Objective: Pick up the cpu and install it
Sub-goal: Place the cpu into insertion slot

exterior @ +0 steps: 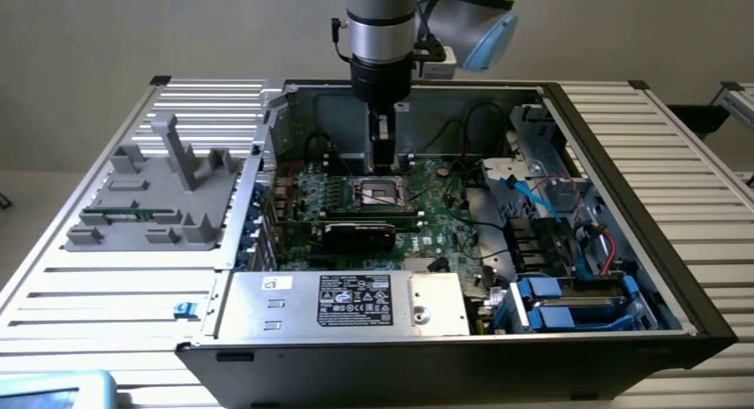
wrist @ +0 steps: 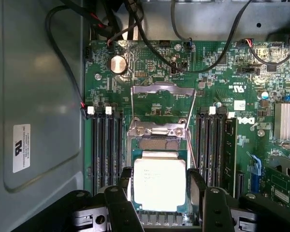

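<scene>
**Exterior view.** A computer case (exterior: 642,210) is seen lying open on a slatted table (exterior: 695,188), with a grey tray (exterior: 130,210) beside it on the exterior view's left. The arm is lowered into the case. The claw (exterior: 380,162) is poised close above the socket (exterior: 383,194) in the middle of the circuit board (exterior: 442,223). Contact with the socket cannot be judged from here.

**Wrist view.** The chip (wrist: 159,186) is seen clamped in the claw (wrist: 162,181), with the fingers (wrist: 127,188) set against two opposite edges. It is held flat, silver top towards the camera, over the socket (wrist: 157,143), whose contact field is partly exposed beyond it. The hinged metal frame (wrist: 163,104) is swung back, so the socket is uncovered. Memory slots (wrist: 106,145) are noted on either side.

**Step in hand (judged).** Pick-up is done and placement over the socket is under way. Whether the chip is resting in the socket or held just above it cannot be told.

**Next move (judged).** The chip must be kept level, its edges matched to the socket walls, and brought straight down without side force, since the contacts look delicate.

**Orientation.** The outline is square, so no long axis is marked. The edges are seen parallel to the socket frame and memory slots. The printed lines run from finger to finger.
</scene>
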Motion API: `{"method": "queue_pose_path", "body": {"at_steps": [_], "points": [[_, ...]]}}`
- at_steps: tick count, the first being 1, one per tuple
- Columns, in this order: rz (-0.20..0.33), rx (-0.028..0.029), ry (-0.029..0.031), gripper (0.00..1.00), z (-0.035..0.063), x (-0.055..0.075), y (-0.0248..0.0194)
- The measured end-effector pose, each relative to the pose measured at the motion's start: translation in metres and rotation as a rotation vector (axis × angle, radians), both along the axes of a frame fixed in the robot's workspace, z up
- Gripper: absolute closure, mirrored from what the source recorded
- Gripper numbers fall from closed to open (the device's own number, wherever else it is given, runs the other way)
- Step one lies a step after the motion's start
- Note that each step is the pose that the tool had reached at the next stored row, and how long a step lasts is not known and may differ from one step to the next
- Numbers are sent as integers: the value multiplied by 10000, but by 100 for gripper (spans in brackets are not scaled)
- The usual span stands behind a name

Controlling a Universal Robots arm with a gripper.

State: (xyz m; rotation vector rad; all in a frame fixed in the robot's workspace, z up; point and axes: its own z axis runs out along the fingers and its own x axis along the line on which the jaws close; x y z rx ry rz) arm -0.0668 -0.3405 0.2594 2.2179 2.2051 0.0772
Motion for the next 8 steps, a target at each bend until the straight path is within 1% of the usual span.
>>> {"method": "queue_pose_path", "body": {"at_steps": [3, 8], "points": [[0, 2, -1, 45, -56, 0, -13], [0, 1, 0, 45, -146, 0, -18]]}}
